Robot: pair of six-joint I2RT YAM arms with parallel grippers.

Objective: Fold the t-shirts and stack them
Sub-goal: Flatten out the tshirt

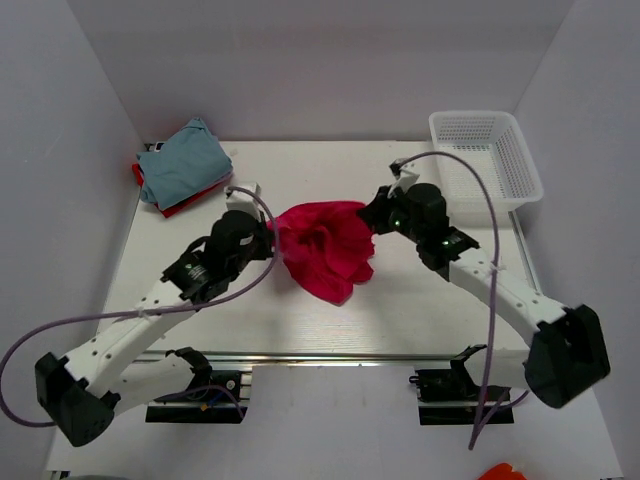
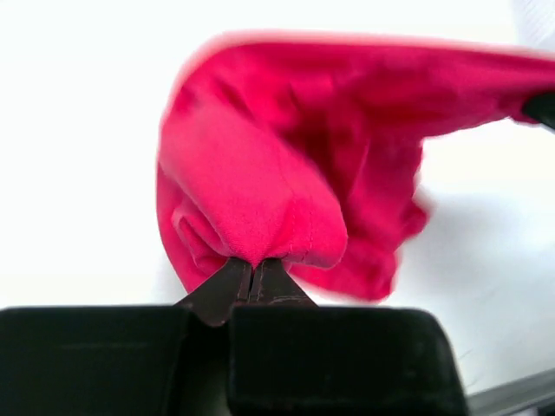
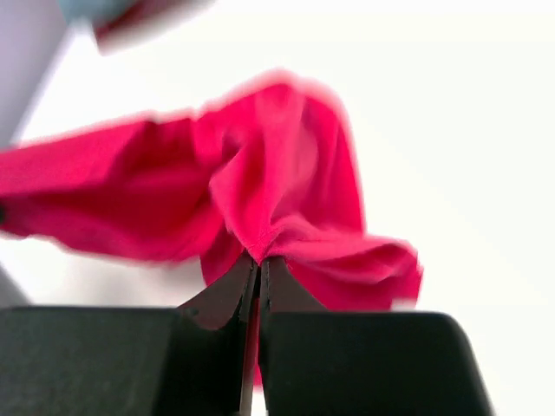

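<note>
A magenta-pink t-shirt [image 1: 325, 245] hangs bunched between my two grippers over the middle of the table. On its left edge my left gripper [image 1: 274, 238] is shut, pinching a fold of the pink cloth [image 2: 260, 208] at the fingertips [image 2: 252, 270]. At the shirt's right edge my right gripper [image 1: 372, 214] is likewise shut on the pink cloth [image 3: 277, 199], with fabric caught between its fingertips [image 3: 260, 269]. A folded light blue-grey t-shirt [image 1: 183, 163] lies on top of a red t-shirt [image 1: 180, 208] at the back left corner.
A white mesh basket [image 1: 487, 155] stands at the back right corner. A small white block is part of the left gripper. White walls close in the table on three sides.
</note>
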